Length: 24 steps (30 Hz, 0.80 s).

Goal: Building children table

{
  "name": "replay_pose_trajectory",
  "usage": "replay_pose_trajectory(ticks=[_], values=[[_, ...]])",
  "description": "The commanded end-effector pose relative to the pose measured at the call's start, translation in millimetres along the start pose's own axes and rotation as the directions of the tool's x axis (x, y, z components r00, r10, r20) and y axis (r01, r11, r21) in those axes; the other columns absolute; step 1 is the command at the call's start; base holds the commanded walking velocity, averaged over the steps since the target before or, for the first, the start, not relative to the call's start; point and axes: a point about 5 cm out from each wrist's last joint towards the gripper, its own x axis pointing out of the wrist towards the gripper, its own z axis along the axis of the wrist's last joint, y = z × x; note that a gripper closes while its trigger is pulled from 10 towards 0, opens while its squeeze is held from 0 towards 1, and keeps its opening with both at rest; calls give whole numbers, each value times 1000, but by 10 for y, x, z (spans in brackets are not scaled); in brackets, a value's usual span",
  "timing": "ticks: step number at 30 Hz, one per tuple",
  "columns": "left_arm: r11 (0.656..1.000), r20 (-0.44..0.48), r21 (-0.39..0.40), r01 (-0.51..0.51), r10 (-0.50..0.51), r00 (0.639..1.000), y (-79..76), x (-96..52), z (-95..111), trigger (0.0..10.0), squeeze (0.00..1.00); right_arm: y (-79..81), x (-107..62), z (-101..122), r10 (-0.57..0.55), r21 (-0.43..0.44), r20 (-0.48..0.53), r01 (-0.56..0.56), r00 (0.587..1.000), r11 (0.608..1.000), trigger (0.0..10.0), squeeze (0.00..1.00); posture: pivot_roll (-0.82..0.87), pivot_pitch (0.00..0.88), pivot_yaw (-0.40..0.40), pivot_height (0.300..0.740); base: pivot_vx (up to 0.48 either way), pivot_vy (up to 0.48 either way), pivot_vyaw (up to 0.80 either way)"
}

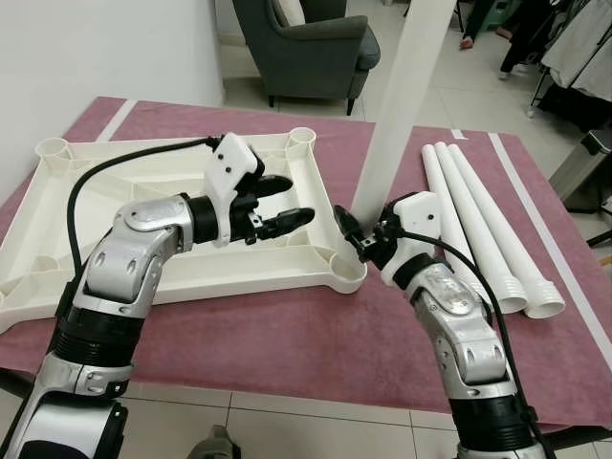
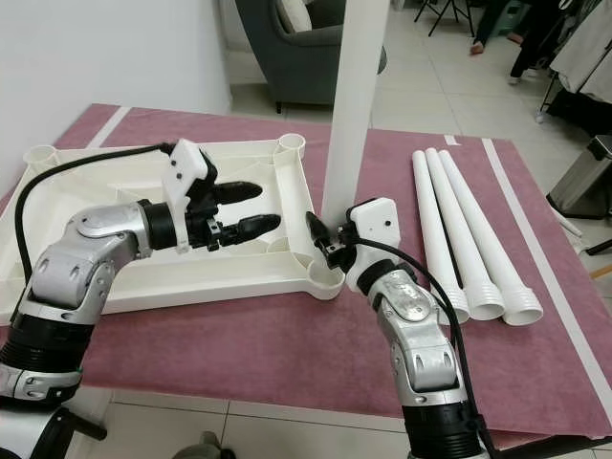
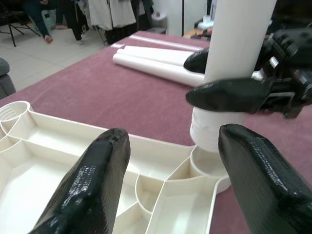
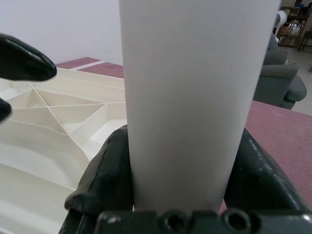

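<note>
Clamping the upright white table leg (image 1: 402,105) between its two black fingers (image 4: 105,180), the right gripper (image 1: 361,234) is holding the tube just above its ribbed lower end, and the wrist view is showing both fingers pressed flat against the tube's sides. The leg is standing vertical with its foot held just above the corner socket (image 1: 346,266) of the white tabletop (image 1: 115,201), which is lying upside down on the dark red mat (image 1: 287,335), ribs and compartments facing up. Taking the tabletop as the clock face, that socket is lying at about 4 o'clock, nearest the robot's right arm.

The left gripper (image 1: 287,204) is hanging over the tabletop's inner frame at about 9 o'clock from the standing leg, its fingers (image 3: 92,185) spread apart and pinching nothing, their tips pointing toward the leg and staying apart from it. The other round sockets are showing at the tabletop's far corners, one (image 1: 53,148) at about 10 o'clock and one (image 1: 302,137) at about 1 o'clock.

Out at 3 o'clock from the gripped leg, three spare legs (image 1: 488,229) are lying side by side on the mat, touching one another, ribbed ends toward the robot. Beyond the mat at 12 o'clock a grey armchair (image 1: 306,48) is standing on the tiled floor (image 1: 449,105), and a metal bin (image 1: 583,167) is standing off the mat's right edge.
</note>
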Motion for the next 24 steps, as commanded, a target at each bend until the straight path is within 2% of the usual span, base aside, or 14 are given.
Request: replay_pose_trajectory(ticks=[1, 3, 7, 12, 24], values=[[1000, -42, 27, -2, 3, 999, -38, 63, -80, 10000, 0, 20, -35, 5, 12, 26, 3, -12, 1000, 1000, 0, 0, 75, 7, 13, 740, 0, 0, 0], [999, -106, 53, -7, 13, 994, -76, 139, -196, 10000, 0, 43, -53, -48, 17, 36, -14, -16, 1000, 999, 0, 0, 74, 7, 15, 740, 0, 0, 0], [998, -133, 60, -6, 14, 991, -85, 175, -256, 10000, 0, 52, -57, -94, 15, 41, -27, -14, 1000, 999, 0, 0, 74, 9, 18, 740, 0, 0, 0], [998, -145, 59, 2, 6, 989, -96, 230, -332, 10000, 0, 102, -60, -244, 20, 47, -70, -16, 997, 999, 0, 0, 81, 15, 25, 740, 0, 0, 0], [999, -153, 48, 16, -9, 988, -163, 225, -410, 10000, 0, 149, -2, -322, 38, 32, -74, -36, 997, 999, 0, 0, 95, 20, 28, 740, 0, 0, 0]])
